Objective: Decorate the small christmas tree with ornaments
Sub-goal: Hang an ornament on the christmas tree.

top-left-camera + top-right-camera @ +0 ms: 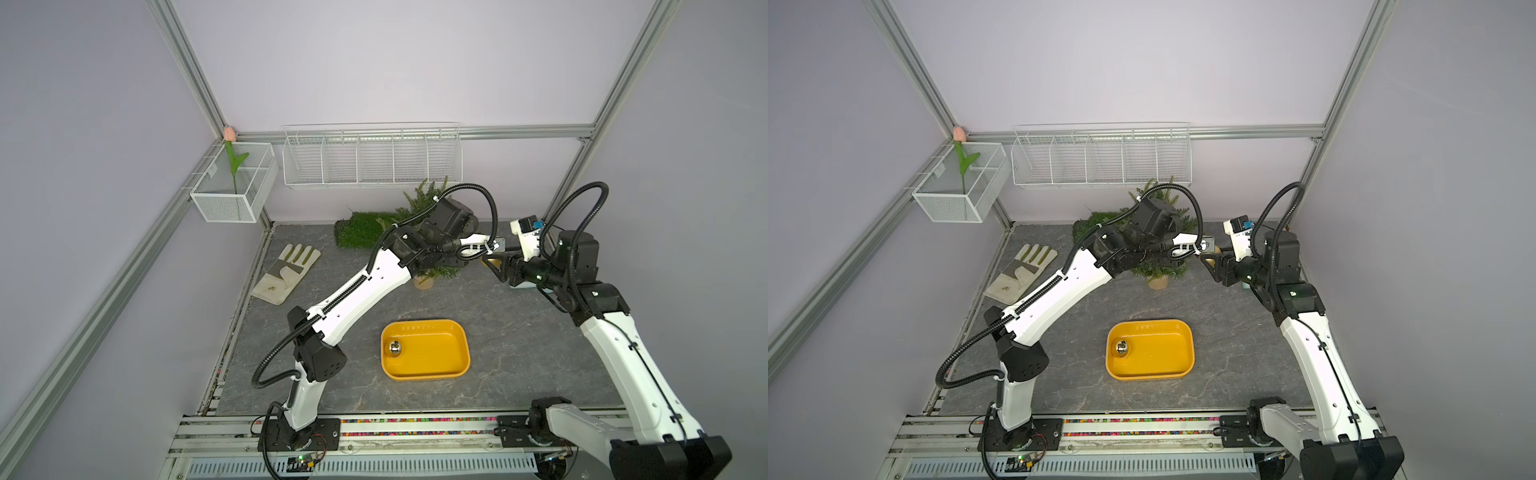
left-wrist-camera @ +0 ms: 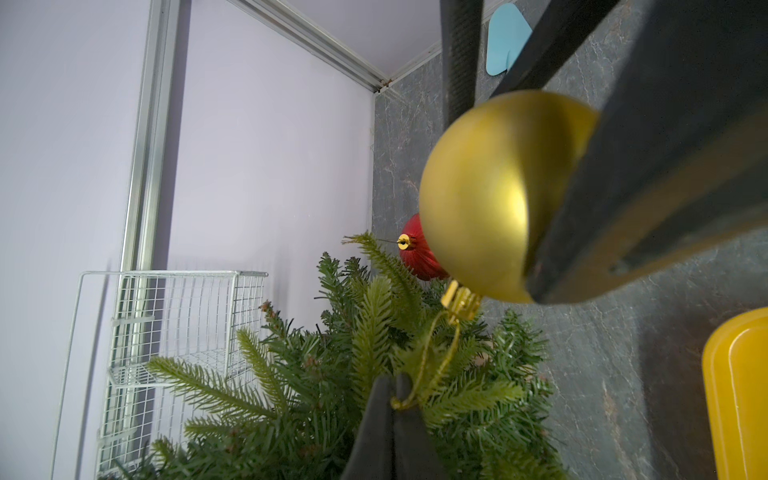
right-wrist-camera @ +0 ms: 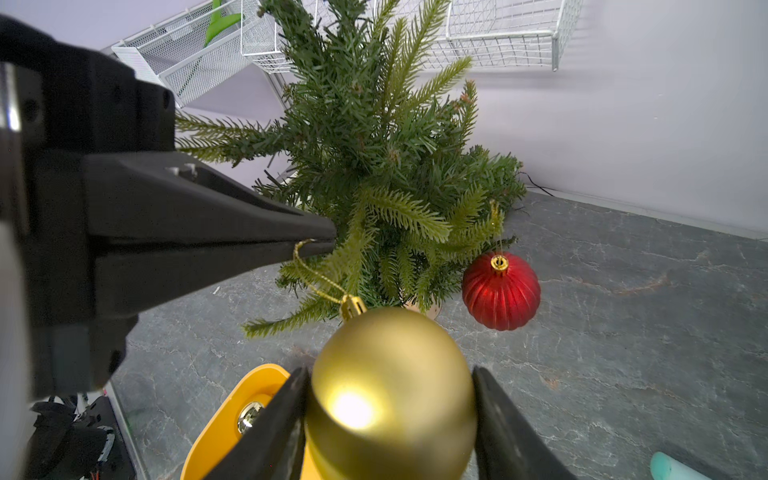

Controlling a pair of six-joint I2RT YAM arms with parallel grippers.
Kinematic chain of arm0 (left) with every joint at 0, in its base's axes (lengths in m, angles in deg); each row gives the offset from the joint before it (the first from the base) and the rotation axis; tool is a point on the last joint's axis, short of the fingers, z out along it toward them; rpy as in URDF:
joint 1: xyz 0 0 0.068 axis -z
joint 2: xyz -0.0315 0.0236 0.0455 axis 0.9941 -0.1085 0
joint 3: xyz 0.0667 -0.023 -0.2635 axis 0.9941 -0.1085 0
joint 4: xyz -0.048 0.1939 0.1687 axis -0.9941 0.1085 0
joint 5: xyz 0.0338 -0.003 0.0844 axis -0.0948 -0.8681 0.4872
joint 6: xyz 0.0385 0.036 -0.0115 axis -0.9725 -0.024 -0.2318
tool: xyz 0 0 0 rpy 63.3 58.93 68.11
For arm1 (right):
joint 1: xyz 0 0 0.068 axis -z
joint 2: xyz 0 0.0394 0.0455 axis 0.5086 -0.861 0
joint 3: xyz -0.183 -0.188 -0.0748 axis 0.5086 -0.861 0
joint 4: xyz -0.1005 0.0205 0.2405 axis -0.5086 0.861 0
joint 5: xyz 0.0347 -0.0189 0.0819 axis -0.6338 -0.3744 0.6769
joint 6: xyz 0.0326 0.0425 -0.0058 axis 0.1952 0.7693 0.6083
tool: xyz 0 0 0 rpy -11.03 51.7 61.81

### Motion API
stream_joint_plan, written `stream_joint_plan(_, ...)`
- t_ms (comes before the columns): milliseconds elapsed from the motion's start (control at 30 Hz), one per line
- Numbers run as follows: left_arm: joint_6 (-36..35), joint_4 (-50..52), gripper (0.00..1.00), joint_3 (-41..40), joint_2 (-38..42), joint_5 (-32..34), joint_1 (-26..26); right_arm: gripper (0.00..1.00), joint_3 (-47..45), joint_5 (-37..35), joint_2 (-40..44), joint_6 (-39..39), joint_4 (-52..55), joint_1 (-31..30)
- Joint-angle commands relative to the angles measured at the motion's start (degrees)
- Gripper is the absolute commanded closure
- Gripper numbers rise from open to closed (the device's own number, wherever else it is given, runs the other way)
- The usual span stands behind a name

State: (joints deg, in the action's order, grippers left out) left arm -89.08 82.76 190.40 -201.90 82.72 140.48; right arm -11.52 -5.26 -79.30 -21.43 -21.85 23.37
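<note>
Nearest to me, the yellow tray [image 1: 436, 328] is sitting on the grey tabletop with the shiny bauble [image 1: 394, 348] lying in its left end, waiting untouched.

Beyond it, both arms are meeting at the near right side of the small christmas tree [image 3: 365, 124]. The right gripper [image 3: 390, 370] is grasping the matte gold bauble [image 2: 478, 195] across its middle, jaws spread around the ball, cap pointing toward the branches. The left gripper [image 3: 326, 241], reaching in from the left across the front of the tree, is clenched tight on the far end of the bauble's gold cord loop [image 3: 316, 282], drawing it away from the cap. A pale branch tip is lying right against the cord; whether it is passing through the loop, I cannot tell.

Farther on, the red ribbed bauble [image 3: 500, 291] is hanging free from an outer branch tip, so one ornament looks done. The tree itself is standing upright on its beige base [image 1: 424, 282], with the green turf mat [image 1: 359, 232] behind it against the far wall.

To my eye, they are hanging the second of three. Next, the left gripper needs to slip the loop over a sturdy branch tip and let go, then the right must open gently so the ball is settling rather than dropping.
</note>
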Motion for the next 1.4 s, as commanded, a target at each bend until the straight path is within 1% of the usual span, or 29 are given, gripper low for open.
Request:
stream_joint_plan(0,-1.65,0.62,1.0,1.76,-1.39,1.23,0.42,0.63,0.54,1.04,-0.5,-0.4,-1.48,0.26)
stream_joint_plan(600,-2.07,0.76,1.0,2.21,-1.79,2.59,0.69,0.63,1.84,4.69,-2.3,1.31,-4.89,0.26)
stream_joint_plan(833,-2.3,0.73,1.0,1.59,-1.8,3.62,0.68,0.63,1.77,4.67,-2.98,1.36,-4.53,0.21)
stream_joint_plan(1167,-2.86,1.12,1.0,-0.75,-1.55,7.73,0.38,0.63,0.45,4.16,-2.72,0.92,-3.99,0.23)
stream_joint_plan(1367,-2.39,0.69,0.99,-0.79,-1.75,6.56,0.33,0.63,0.01,3.77,-3.24,0.63,-3.32,0.21)
